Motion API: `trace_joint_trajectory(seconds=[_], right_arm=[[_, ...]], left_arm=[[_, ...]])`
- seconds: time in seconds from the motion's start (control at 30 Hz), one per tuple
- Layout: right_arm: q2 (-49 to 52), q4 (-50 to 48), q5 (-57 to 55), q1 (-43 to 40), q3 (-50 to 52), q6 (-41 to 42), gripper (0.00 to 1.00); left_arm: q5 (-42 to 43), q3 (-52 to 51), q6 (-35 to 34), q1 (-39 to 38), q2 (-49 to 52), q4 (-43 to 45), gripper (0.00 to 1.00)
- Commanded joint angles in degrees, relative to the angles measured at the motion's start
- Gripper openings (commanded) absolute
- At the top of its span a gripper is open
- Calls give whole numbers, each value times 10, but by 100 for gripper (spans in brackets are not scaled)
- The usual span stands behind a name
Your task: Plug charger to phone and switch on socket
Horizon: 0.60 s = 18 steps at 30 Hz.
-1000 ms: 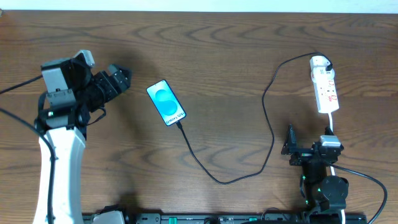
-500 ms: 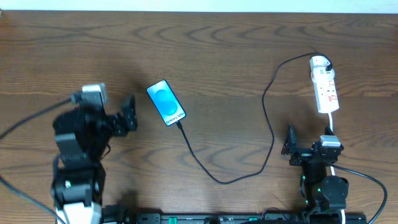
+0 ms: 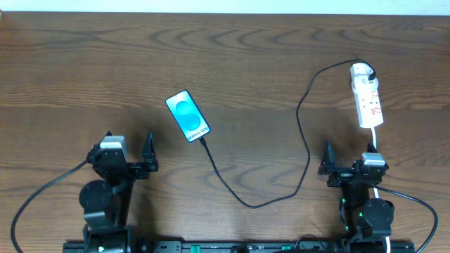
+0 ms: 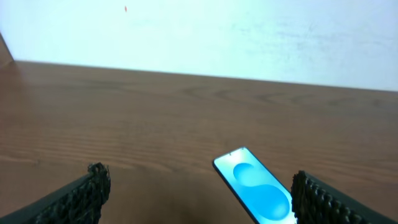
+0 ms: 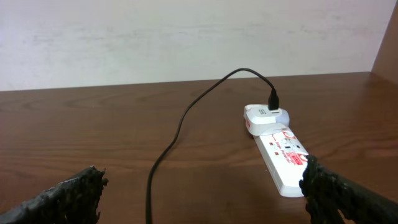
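Observation:
The phone [image 3: 188, 116] lies face up on the wooden table, its blue screen lit; it also shows in the left wrist view as the phone [image 4: 255, 186]. The black charger [image 3: 306, 151] runs from the phone's lower end in a long loop to the white adapter on the socket [image 3: 368, 98]. The socket [image 5: 280, 149] and charger [image 5: 180, 127] lie ahead in the right wrist view. My left gripper [image 3: 129, 145] [image 4: 200, 202] is open, below and left of the phone, holding nothing. Just below the socket, my right gripper [image 3: 349, 160] [image 5: 202, 196] is open and empty.
The socket's white cord [image 3: 375, 140] runs down toward the right arm's base. A pale wall [image 4: 199, 31] stands behind the table's far edge. Both arm bases sit at the near edge.
My left arm has drawn back from beside the phone toward the near edge and now sits low at the front left. The right arm has not moved.

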State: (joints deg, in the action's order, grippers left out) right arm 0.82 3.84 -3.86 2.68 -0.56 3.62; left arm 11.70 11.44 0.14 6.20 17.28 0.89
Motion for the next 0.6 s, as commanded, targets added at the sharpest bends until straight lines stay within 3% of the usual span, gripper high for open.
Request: trace_joint_trajectory(seconds=[0.0, 0.27, 0.57], right_arm=[[-5, 1, -1, -4, 2, -7, 99], [-5, 1, -1, -4, 2, -7, 99], [-5, 1, -1, -4, 2, -7, 99]], left_arm=[[-9, -35, 21, -3, -32, 27, 95], [-12, -82, 78, -5, -89, 44, 95], [-59, -113, 78, -22, -142, 43, 95]])
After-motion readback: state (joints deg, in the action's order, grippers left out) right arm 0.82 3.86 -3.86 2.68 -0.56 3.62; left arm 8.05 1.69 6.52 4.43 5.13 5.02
